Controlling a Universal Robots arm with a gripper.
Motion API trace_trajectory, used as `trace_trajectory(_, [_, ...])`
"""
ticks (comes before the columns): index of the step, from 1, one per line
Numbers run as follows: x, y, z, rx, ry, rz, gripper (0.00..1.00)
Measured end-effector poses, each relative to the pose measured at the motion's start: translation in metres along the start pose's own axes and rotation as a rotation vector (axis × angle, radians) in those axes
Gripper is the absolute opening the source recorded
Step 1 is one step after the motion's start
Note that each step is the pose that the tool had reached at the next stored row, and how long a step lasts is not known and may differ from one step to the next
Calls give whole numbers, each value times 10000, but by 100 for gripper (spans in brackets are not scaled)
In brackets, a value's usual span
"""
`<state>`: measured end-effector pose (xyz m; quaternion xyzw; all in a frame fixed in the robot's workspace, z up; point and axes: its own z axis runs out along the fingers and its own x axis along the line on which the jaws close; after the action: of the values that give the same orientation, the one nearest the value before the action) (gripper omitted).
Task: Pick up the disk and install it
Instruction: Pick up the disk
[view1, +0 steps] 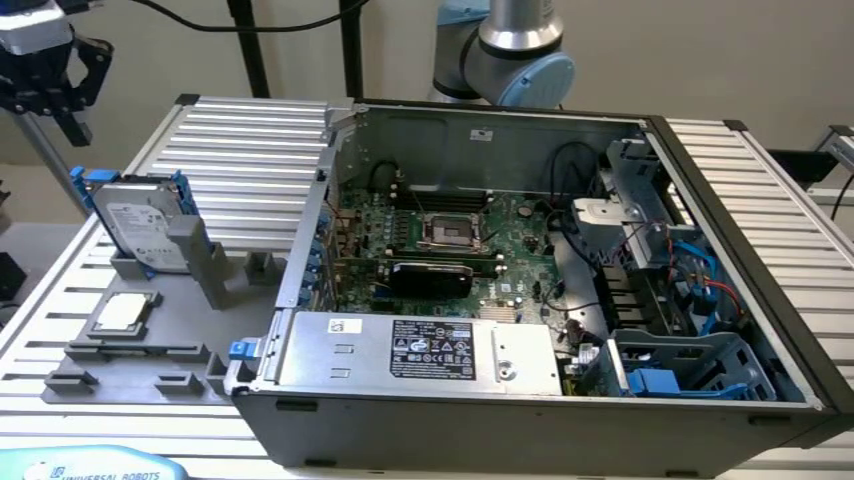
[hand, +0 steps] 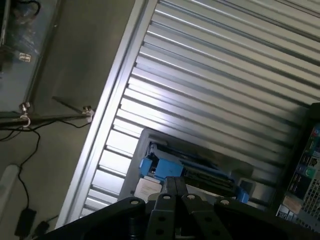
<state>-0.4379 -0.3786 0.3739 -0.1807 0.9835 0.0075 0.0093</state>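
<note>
Leaning in grey stand (view1: 211, 262), disk (view1: 140, 226) sits beside computer case (view1: 441, 432)

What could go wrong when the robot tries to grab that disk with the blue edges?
1. The gripper hangs shut above the disk. Coming down like that, it might bump the top edge instead of gripping.
2. The disk stands upright in a grey holder, so a crooked pull could jam it.
3. The computer case holds loose cables that might snag the disk.
</note>
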Motion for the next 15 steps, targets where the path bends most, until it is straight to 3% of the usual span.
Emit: trace_trajectory(15, [1, 0, 15, -57, 31, -2726, 11])
